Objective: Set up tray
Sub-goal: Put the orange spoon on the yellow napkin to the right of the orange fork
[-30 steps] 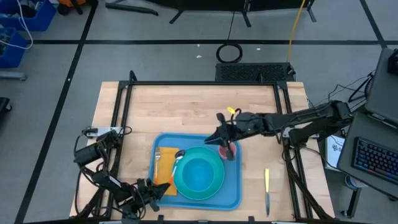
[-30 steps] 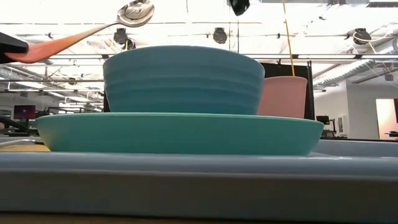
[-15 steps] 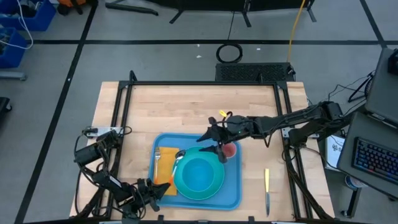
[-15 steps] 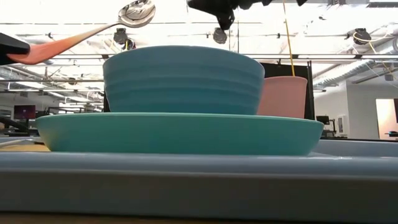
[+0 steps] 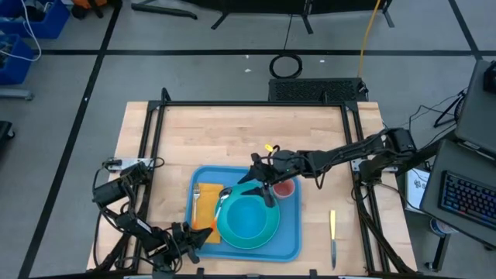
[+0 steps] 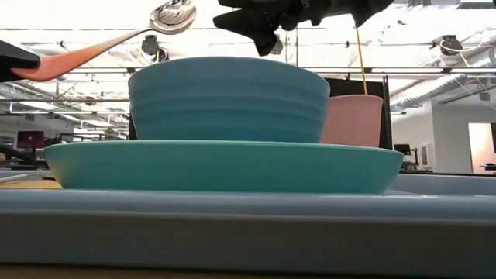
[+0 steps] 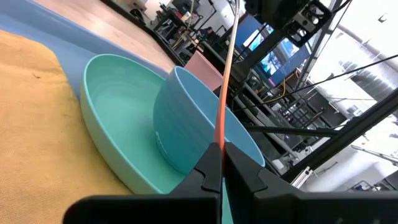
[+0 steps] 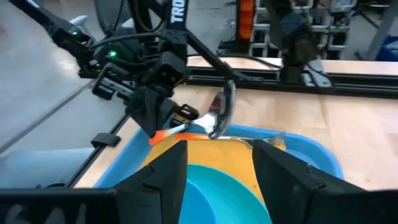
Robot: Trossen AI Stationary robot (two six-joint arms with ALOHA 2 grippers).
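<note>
Two arms are in my sight from above. My left gripper (image 5: 203, 235) sits low at the near left corner of the blue tray (image 5: 291, 232), and its fingers are pinched tight on the orange handle of a spoon (image 5: 219, 203). I can see the thin orange handle squeezed between the dark fingers (image 7: 245, 177) in the left wrist view. The shiny end of the spoon pokes up over the rim of the blue bowl (image 5: 248, 217).

My right gripper (image 5: 260, 184) hangs over the far edge of the bowl with its fingers spread wide, and it has hold of nothing. In the low view it shows dark above the bowl, not touching it.

The tray lies flat on the wooden table (image 5: 232, 132), near the front edge, about in the middle. On it the bowl sits inside a round turquoise plate (image 6: 225, 167). A pink cup (image 5: 284, 187) stands on the tray just beside the plate, at the far right. An orange napkin (image 5: 206, 194) lies on the left part of the tray with a fork (image 5: 197, 200) on top of it. A knife (image 5: 332, 235) lies on the table to the right of the tray, apart from it
</note>
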